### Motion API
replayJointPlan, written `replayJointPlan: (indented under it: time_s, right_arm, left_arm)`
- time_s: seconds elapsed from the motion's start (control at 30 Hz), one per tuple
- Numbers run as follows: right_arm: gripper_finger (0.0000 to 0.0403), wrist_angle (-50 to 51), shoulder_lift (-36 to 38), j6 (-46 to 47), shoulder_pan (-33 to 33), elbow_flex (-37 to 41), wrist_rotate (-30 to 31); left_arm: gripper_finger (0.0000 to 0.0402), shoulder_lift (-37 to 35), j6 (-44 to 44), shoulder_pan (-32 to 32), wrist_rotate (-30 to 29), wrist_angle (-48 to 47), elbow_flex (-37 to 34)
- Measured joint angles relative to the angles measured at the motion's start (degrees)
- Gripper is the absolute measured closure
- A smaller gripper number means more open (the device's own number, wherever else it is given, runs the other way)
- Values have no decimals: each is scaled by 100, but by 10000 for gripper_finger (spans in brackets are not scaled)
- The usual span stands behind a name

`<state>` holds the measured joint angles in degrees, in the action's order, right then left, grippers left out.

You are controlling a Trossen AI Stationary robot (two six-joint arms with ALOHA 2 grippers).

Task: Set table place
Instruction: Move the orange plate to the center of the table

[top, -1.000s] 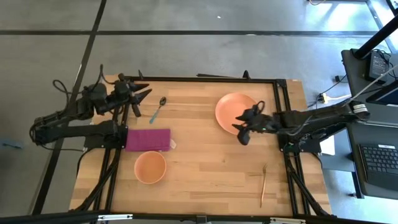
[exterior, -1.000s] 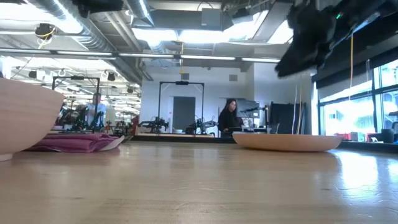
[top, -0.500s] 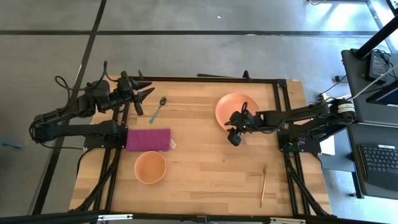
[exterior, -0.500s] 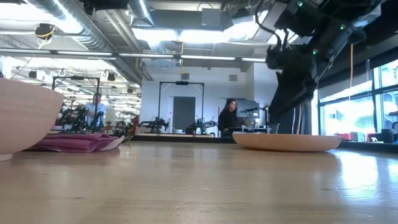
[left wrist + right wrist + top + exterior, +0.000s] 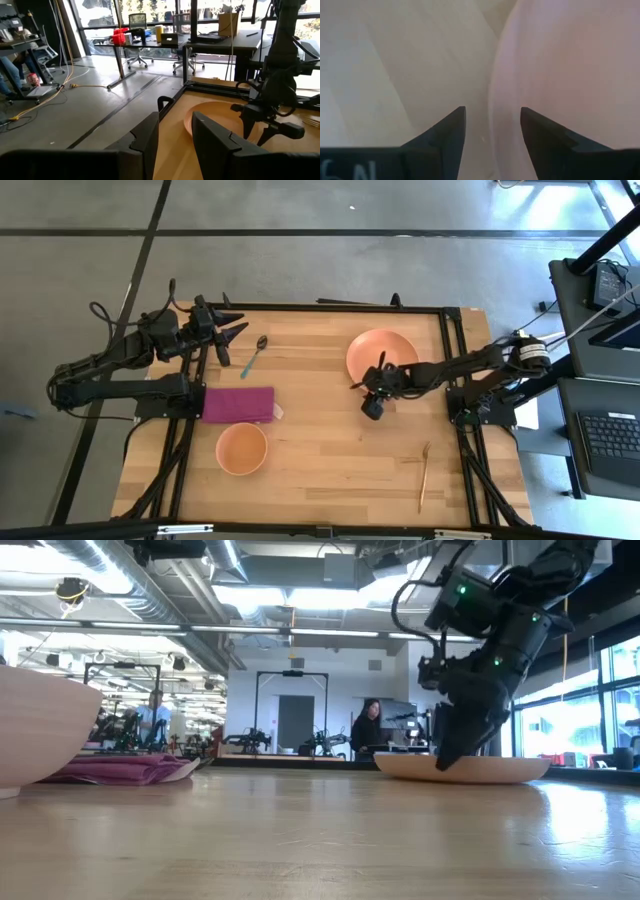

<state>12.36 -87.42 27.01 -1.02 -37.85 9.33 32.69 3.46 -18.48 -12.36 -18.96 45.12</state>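
Observation:
The salmon-orange plate (image 5: 385,350) lies flat at the table's far right. My right gripper (image 5: 368,383) hangs open over the plate's near-left rim (image 5: 492,120), pointing down, one finger over the plate and the other over bare wood. In the low view its fingertips (image 5: 447,758) reach down to the plate (image 5: 470,769). My left gripper (image 5: 228,332) waits open above the far-left corner. The blue-handled spoon (image 5: 253,357), the magenta napkin (image 5: 238,404), the bowl (image 5: 241,448) and the gold fork (image 5: 424,477) all lie on the table. My right gripper stands astride the plate's near-left rim (image 5: 492,120) from above with its fingers apart. I cannot tell whether either finger touches the plate. The plate rests flat on the table.
The table (image 5: 330,470) has bare wood through its middle and along the near edge between bowl and fork. A black frame (image 5: 330,307) runs along its far edge. People sit at desks in the room beyond the table (image 5: 365,730).
My right gripper has moved toward the table's left and come down, tipping its fingers downward, from beside the plate's near edge to just over its near-left rim. The plate and the other things have stayed where they were.

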Motion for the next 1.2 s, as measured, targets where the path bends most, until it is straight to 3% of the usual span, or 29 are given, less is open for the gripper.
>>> replayJointPlan:
  time_s: [0.2, 0.43, 0.7, 0.97, 1.1, 1.2]
  right_arm:
    - [246, -58, -312, 143, 4, -7, 423]
    - [385, -54, -255, -552, 0, -7, 1392]
    - [394, 44, -109, -1435, 112, -952, 1415]
    - [394, 26, -253, -3028, 638, -2140, 1299]
    - [394, 66, -573, -3065, 849, -2315, 730]
    - [394, 88, -952, -3130, 1044, -2381, 657]
  left_arm:
    - [292, 0, 6, 0, 0, 0, 0]
    - [292, 0, 9, 0, -3, 1, 0]
    - [292, 0, 205, 2, -61, 3, 0]
    - [292, -2, 801, 0, -1475, 33, 0]
    - [292, -15, 774, 0, -1591, 48, 0]
    - [292, -13, 774, 2, -1589, 55, 0]
